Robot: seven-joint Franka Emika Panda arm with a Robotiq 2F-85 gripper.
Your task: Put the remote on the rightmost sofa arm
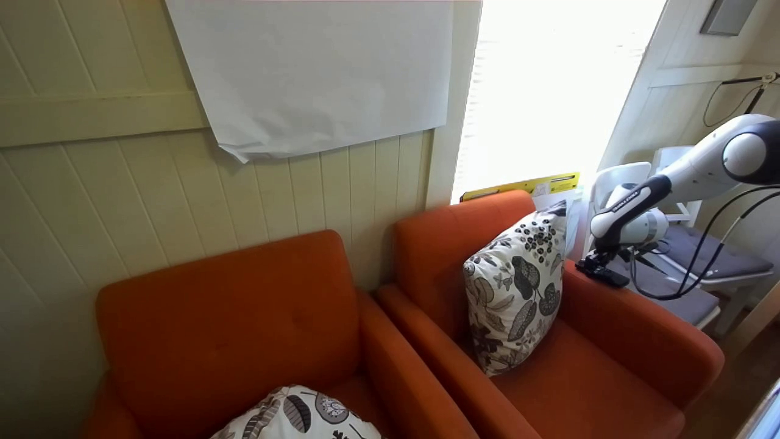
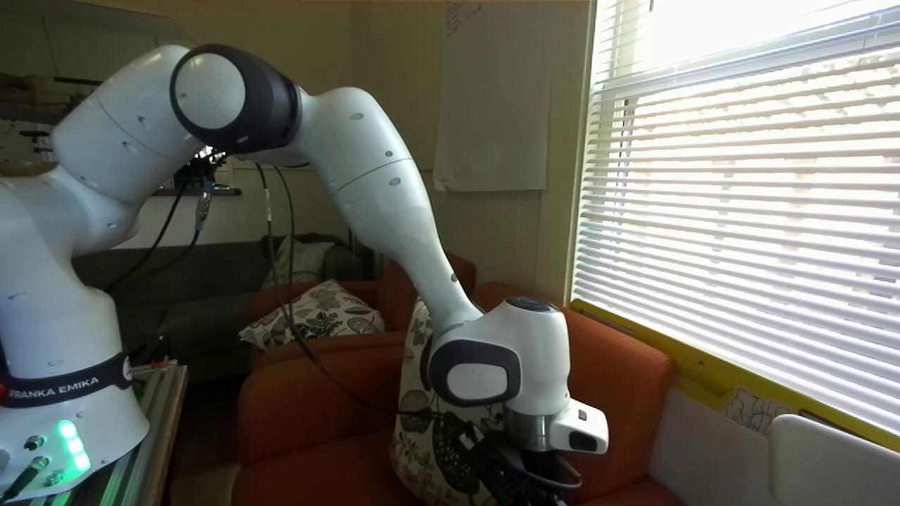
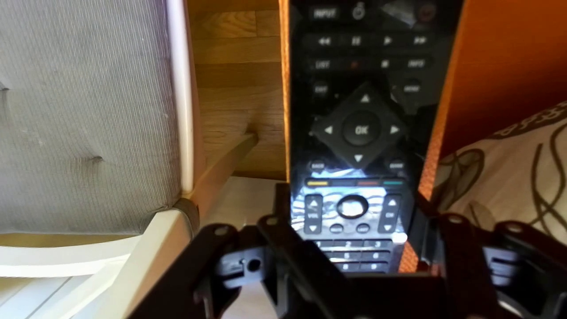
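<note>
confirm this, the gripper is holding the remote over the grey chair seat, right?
Wrong place: the wrist view shows the remote over the orange armrest, with the grey chair seat off to the side. The gripper does hold it.

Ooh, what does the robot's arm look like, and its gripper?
The arm is smooth, rounded and mostly white, with dark rings around pale caps. A dark band near the bottom says FRANKA EMIKA, above glowing green lights. Thin, mostly dark cables run alongside. The gripper is black and angular, with round pin-like heads and silver-grey pieces on its sides.
</note>
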